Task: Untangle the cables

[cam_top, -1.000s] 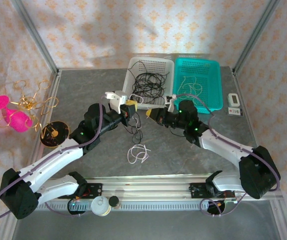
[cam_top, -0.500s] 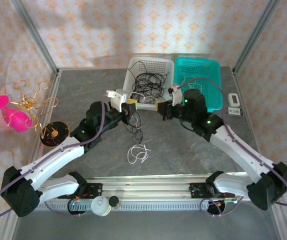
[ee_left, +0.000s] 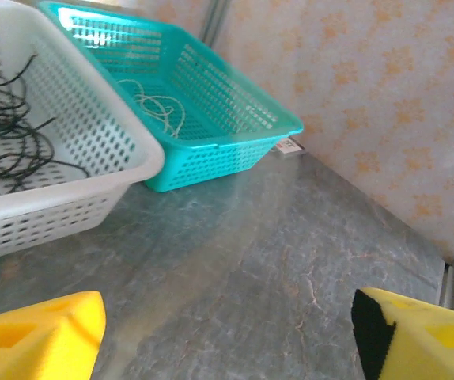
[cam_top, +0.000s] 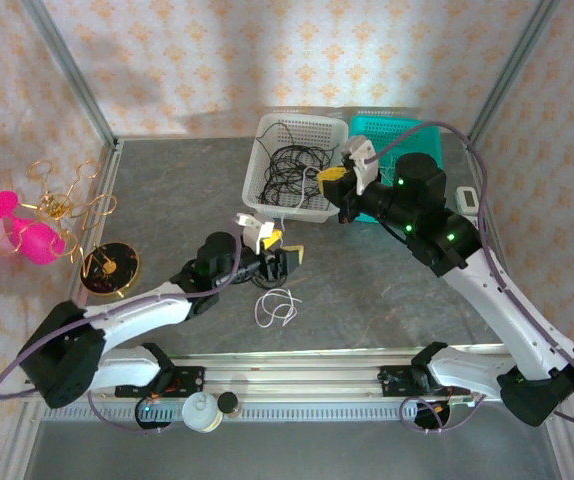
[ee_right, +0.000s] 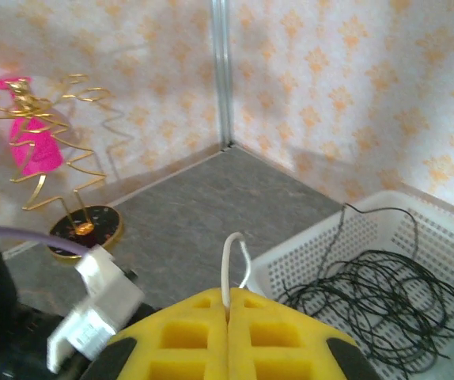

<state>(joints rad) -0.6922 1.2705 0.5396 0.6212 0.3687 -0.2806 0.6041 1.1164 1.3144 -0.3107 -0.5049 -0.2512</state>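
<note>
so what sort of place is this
Probably a staged robot test cell rather than a home: wallpaper-printed panels in metal framing enclose a table, two robot arms are mounted on a rail at its edge, and a white basket and teal basket hold cables.

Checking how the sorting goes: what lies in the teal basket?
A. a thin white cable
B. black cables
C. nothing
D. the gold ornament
A: the left wrist view shows a thin white cable on the floor of the teal basket, while the black cables lie in the white basket.
</note>
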